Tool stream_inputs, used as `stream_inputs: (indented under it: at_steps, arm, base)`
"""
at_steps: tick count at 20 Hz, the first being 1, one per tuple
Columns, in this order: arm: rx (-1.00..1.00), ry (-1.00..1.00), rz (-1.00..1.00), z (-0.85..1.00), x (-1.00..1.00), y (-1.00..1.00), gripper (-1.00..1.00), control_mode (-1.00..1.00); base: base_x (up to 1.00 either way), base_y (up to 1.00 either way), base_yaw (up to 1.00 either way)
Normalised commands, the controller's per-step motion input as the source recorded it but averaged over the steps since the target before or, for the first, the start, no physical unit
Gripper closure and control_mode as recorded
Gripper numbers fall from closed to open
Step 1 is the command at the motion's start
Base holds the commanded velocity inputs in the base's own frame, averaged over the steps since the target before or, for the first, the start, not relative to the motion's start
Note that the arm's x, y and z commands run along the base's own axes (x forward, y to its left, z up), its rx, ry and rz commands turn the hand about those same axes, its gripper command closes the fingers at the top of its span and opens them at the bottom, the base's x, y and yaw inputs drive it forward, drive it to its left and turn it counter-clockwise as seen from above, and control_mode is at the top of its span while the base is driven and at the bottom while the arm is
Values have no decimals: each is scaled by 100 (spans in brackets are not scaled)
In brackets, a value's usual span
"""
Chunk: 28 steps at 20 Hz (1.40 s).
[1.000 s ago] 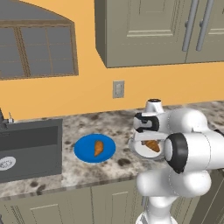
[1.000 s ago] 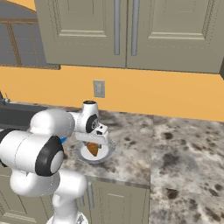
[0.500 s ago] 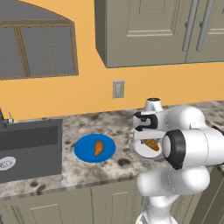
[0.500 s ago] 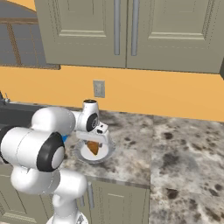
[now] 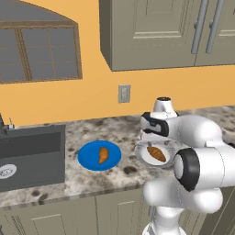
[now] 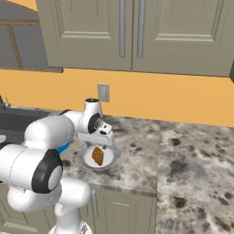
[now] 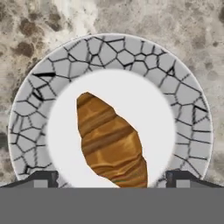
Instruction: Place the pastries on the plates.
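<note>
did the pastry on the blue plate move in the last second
No. In the left base view the pastry lies at the same spot on the blue plate, left of the wall outlet, as before.

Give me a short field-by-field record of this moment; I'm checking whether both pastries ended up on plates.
blue plate: on the counter beside the sink, holds one pastry
white plate: grey patterned rim, holds the second pastry in its white centre
gripper: open, directly above the white plate, fingertips on either side of the second pastry, not gripping it
task status: both pastries lie on plates
</note>
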Motion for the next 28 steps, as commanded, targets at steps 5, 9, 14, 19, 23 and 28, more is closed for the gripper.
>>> stream_inputs:
  at_steps: [5, 9, 14, 19, 23, 28]
  arm:
    - [0, -13, 0, 64, -53, 0, -100, -100]
    - [0, -17, 0, 63, -67, 0, -100, -100]
    - [0, -21, 0, 77, -73, 0, -100, -100]
    - [0, -28, 0, 92, -68, 0, -100, -100]
    - [0, -25, 0, 98, -64, 6, -100, -100]
    - [0, -26, -1, 98, -64, 7, -100, -100]
  base:
    - [0, 0, 0]
    - [0, 0, 0]
    - [0, 0, 0]
    - [0, 0, 0]
    - [0, 0, 0]
    - [0, 0, 0]
